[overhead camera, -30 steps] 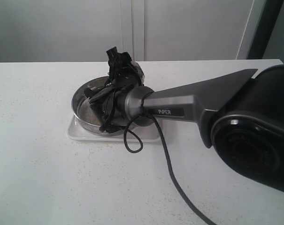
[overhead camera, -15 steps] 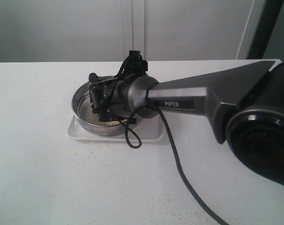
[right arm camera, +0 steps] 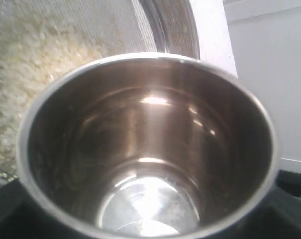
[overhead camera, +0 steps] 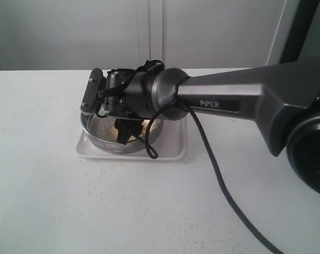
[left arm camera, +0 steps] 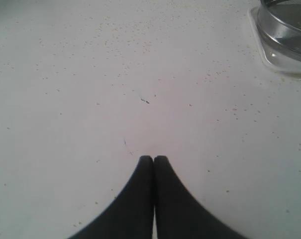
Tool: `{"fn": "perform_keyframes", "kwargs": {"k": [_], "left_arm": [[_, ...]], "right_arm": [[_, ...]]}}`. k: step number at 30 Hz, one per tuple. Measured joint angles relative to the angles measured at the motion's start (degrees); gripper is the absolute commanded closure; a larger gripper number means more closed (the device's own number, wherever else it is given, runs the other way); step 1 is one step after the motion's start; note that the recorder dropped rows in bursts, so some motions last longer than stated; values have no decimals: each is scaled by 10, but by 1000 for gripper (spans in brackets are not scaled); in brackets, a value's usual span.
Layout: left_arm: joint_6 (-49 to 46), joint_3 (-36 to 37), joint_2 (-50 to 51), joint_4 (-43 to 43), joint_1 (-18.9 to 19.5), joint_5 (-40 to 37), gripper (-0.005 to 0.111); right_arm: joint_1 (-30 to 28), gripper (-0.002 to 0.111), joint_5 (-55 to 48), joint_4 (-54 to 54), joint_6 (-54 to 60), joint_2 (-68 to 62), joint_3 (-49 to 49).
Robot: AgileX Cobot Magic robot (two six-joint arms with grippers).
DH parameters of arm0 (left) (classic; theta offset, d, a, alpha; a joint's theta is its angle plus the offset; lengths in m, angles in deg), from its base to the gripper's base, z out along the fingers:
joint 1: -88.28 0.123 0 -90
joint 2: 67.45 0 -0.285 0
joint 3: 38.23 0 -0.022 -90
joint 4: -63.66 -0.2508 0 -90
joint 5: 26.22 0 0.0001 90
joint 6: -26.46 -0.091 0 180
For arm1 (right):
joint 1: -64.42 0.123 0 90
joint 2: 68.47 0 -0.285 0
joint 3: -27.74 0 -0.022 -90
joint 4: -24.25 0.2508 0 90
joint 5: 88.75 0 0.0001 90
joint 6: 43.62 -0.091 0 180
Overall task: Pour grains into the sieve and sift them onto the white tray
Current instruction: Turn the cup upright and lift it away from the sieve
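Observation:
The sieve (overhead camera: 94, 133) sits on the white tray (overhead camera: 167, 152) at the table's middle. Yellow and pale grains (overhead camera: 108, 131) lie heaped on its mesh. My right gripper (overhead camera: 102, 100) reaches over the sieve and is shut on a small steel cup (right arm camera: 145, 149), tipped with its mouth toward the sieve. The cup's inside looks bare and shiny. Beyond the cup's rim, the grains (right arm camera: 33, 59) spread over the mesh inside the sieve wall (right arm camera: 172, 30). My left gripper (left arm camera: 153, 160) is shut on nothing above bare table, apart from the sieve (left arm camera: 284, 27) and the tray (left arm camera: 277, 62).
Loose grains (left arm camera: 125, 37) are scattered over the white table round the tray. The right arm's black cable (overhead camera: 212, 169) hangs down across the tray's right side and trails over the table. A pale wall stands behind the table's far edge.
The right wrist has rolled over the sieve, tipping the cup further. More grains lie on the mesh than a second ago. The left gripper has not changed.

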Motion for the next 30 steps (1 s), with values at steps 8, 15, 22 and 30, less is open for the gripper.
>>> {"fn": "perform_keyframes", "kwargs": {"k": [8,15,22,30], "left_arm": [[0,0,0,0,0,0,107],[0,0,0,0,0,0,107],[0,0,0,0,0,0,107],[0,0,0,0,0,0,107]], "right_arm": [[-23,108,74,142,14,45,-7],[-53,108,124,249,60,79,-42],[-88,108,194,325,87,109,-102],[-130,108,316,371,89,162,-199]]}}
